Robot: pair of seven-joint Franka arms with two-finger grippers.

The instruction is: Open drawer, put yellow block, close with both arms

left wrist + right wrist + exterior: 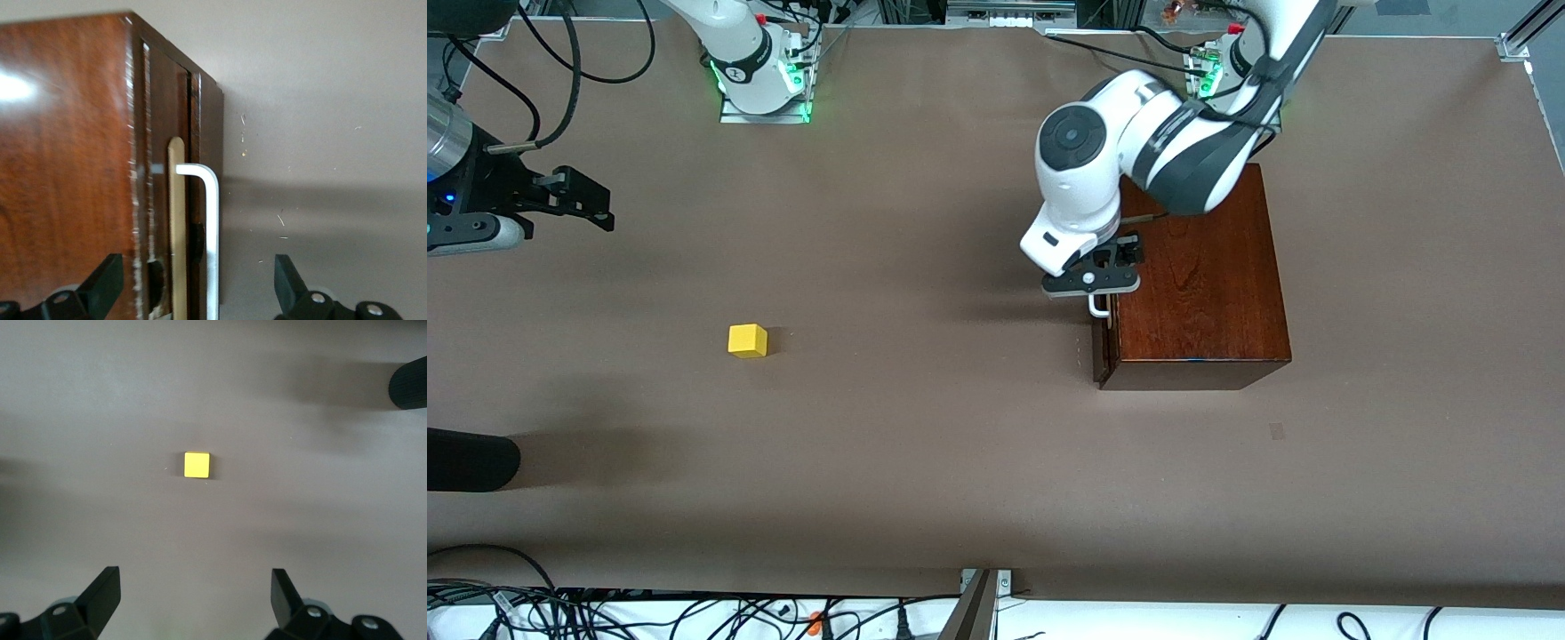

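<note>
Over drawer handle [212, 233], left end effector [193, 287] spread wide

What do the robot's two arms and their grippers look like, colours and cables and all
Both arms are glossy white with dark grey-black joint sections on green-lit bases. The left arm has a round dark cap and a black cable along it. The left gripper and right gripper are black with two wedge-shaped fingers and silver screws.

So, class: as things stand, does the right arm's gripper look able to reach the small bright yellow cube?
Probably yes. The small bright yellow cube sits alone on the bare brown table, and the right gripper hangs open above it with nothing between.
</note>
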